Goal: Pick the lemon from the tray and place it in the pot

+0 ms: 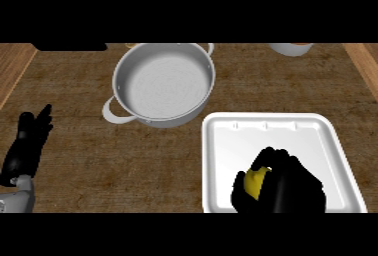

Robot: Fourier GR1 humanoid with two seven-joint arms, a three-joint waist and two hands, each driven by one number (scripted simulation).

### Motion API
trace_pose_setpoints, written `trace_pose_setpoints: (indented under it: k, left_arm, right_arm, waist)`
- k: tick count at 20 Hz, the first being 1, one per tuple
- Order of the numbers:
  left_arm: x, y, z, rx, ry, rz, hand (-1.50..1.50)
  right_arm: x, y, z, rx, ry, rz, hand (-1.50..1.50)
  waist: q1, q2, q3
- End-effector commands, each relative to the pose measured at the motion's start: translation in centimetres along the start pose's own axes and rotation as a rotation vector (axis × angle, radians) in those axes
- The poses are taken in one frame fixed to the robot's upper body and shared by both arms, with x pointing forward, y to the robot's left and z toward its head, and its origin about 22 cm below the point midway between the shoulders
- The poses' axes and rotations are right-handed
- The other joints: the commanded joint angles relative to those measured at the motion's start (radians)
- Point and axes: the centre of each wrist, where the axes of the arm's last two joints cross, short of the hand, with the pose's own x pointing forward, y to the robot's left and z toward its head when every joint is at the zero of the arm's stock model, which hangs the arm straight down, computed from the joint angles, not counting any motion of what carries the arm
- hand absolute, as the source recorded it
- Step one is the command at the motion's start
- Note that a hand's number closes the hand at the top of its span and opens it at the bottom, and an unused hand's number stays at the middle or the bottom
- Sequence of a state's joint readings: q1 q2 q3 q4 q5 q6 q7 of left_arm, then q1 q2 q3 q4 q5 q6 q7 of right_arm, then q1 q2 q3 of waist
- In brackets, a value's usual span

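Where right robot hand curls round lemon in tray, fruit mostly hidden.

Open counter between tray, pot

Black hands; L hand w/ grey forearm.

A: Where does the tray sit?
B: On the counter, at the right and near the front edge. The pot stands behind it and to its left, close to the tray's far left corner.
A: And the lemon?
B: On the tray's near part, with the right hand curled over it.
A: The left hand?
B: At the far left edge, well apart from the pot and tray.
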State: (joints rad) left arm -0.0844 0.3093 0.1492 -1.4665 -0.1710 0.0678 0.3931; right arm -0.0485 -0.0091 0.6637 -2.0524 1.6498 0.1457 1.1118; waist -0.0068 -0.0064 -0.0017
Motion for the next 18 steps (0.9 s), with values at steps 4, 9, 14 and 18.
trace_pose_setpoints:
  k: [4, 9, 14, 18]
  left_arm:
    - [0.1, -0.5, -0.5, -0.003, -0.012, -0.003, 0.00]
    - [1.7, -1.0, -0.6, -0.027, -0.011, -0.018, 0.00]
    - [1.8, -1.1, -0.7, -0.036, -0.034, -0.015, 0.00]
    - [1.3, -1.7, -0.4, -0.055, -0.045, -0.030, 0.00]
  right_arm:
    - [3.7, -7.0, 0.2, -0.299, -0.040, -0.175, 1.50]
    - [7.3, -8.8, -1.1, -0.310, -0.106, -0.138, 1.50]
    - [10.0, -9.0, -3.1, -0.219, -0.107, -0.167, 1.50]
    - [12.9, -9.0, -7.7, -0.170, -0.071, -0.181, 1.50]
  waist:
    - [0.016, 0.004, -0.001]
    - [0.031, 0.004, -0.001]
    - [0.052, 0.005, -0.001]
    - [0.075, 0.013, -0.002]
